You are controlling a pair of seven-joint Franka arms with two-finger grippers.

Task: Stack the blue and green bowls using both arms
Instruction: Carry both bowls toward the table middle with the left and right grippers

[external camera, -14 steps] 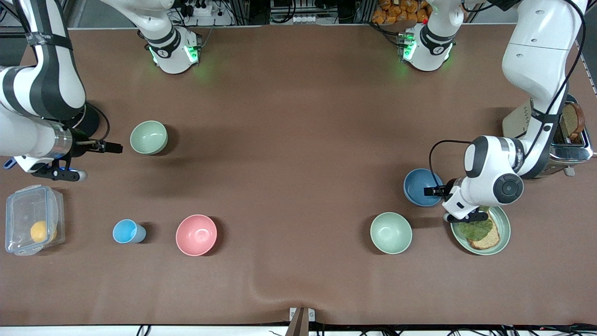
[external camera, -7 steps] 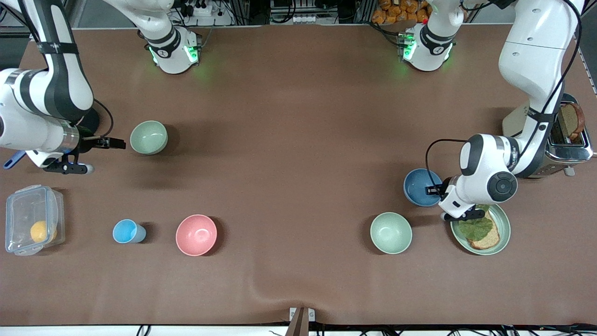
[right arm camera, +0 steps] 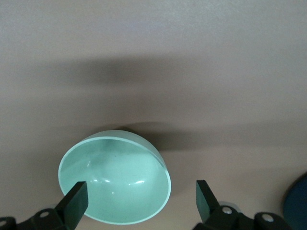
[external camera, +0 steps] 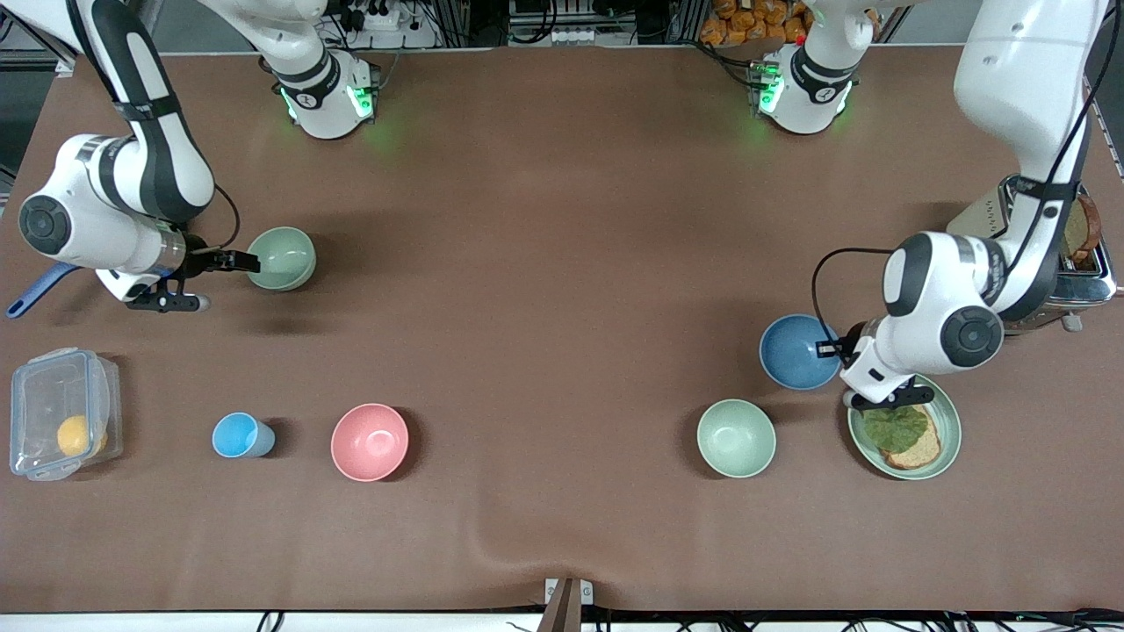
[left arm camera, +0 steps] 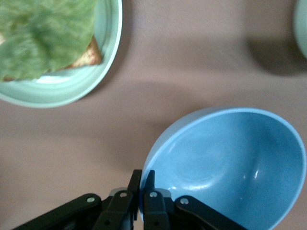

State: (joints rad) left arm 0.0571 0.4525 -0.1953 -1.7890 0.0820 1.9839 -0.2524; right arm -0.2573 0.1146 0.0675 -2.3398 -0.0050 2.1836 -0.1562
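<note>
Starting at the right arm's end of the table, your right gripper [external camera: 248,262] is coming down above the rim of a green bowl [external camera: 282,258], still well over the table. The right wrist view shows its fingers [right arm camera: 76,199] spread wide, released, with the bowl only partly between them and nothing gripped yet. That spread suggests it is lining up to take the bowl by its rim. A blue handle [external camera: 31,291] pokes out from under this arm.

Nearer the front camera on the same end lie a clear box [external camera: 60,411] holding something yellow, a light-blue cup [external camera: 240,435] and a pink bowl [external camera: 370,441].

Moving toward the left arm's end, a second green bowl [external camera: 736,437] stands alone, untouched. Just beside it, farther from the front camera, is the blue bowl [external camera: 797,351]. Your left gripper [external camera: 830,349] is clenched on its rim: in the left wrist view the fingers [left arm camera: 150,191] pinch the thin wall, one inside and one outside. A rim pinch like this probably serves to lift the bowl and carry it. The bowl looks tipped in that view; whether it has left the table is unclear.

Next comes a green plate [external camera: 947,417] with bread and lettuce, then a toaster [external camera: 1075,268] with a slice in it.

The surface is a plain brown mat [external camera: 562,290], slightly rippled at the camera's edge. Along the table's edge at the bases you have cables and power strips.
</note>
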